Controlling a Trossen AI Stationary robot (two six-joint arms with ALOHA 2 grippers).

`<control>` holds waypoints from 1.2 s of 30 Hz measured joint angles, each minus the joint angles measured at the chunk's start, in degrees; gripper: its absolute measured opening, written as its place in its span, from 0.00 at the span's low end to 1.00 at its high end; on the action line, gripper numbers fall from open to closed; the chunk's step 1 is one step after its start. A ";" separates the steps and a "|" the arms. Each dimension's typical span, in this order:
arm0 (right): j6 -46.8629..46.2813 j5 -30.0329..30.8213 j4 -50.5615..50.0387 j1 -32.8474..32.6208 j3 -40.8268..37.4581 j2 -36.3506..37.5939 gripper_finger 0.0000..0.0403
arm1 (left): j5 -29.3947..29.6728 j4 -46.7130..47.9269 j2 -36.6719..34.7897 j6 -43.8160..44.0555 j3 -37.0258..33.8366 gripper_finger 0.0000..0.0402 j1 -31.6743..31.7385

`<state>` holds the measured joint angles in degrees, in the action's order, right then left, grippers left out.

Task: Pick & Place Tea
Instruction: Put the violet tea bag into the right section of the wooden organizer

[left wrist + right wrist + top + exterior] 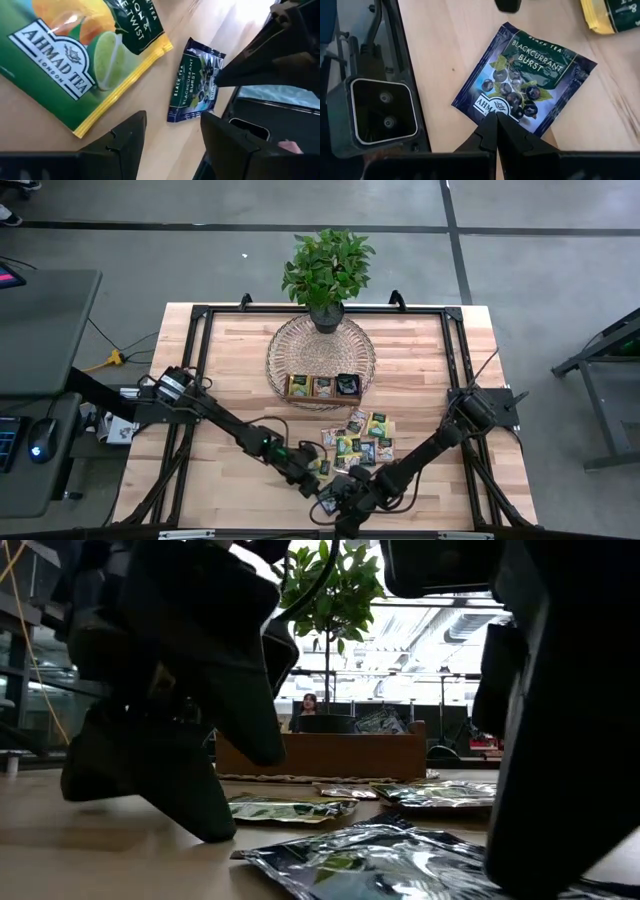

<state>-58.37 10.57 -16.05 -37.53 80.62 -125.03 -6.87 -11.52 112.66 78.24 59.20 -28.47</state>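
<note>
A dark blue "Blackcurrant Burst" sachet (525, 82) lies flat on the wooden table near its near edge. My right gripper (496, 120) is shut, with its tips over the sachet's edge. My left gripper (172, 120) is open and hovers just beside it, facing the same blue sachet (192, 85) and a green and yellow lemon sachet (85, 55). In the high view the left gripper (310, 482) and the right gripper (338, 502) stand close together. Several more sachets (358, 446) lie spread flat behind them. My right gripper has its shut fingertips (495, 116) on the blue sachet's edge (485, 102), by the brand mark, coming slanting down from the table's near side. The sachet lies flat on the table. Whether any foil is caught between the tips, I cannot tell.
A brown wooden tray (322, 387) with three compartments holds sachets and stands on a round woven mat (290, 345), with a potted plant (326, 270) behind it. A black metal frame (455, 350) runs round the table. Bare wood lies on the left (200, 470).
</note>
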 joint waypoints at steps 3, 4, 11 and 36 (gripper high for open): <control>0.53 0.32 0.17 0.32 -0.04 -0.02 0.00 | -0.96 0.92 2.83 -0.88 2.43 0.48 0.13; 0.83 0.44 0.24 0.36 -0.04 -0.02 0.00 | -1.19 0.76 3.38 -0.88 3.16 0.48 0.20; 0.94 1.48 0.32 0.34 -0.07 -0.04 0.00 | -2.31 2.26 5.00 -0.34 4.70 0.48 0.48; 5.60 2.79 2.35 3.36 -0.17 -0.09 0.00 | -2.26 3.55 5.13 -3.19 4.53 0.41 0.39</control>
<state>-52.77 13.37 -13.69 -34.17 80.44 -125.12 -9.13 -7.97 117.80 75.06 63.72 -28.08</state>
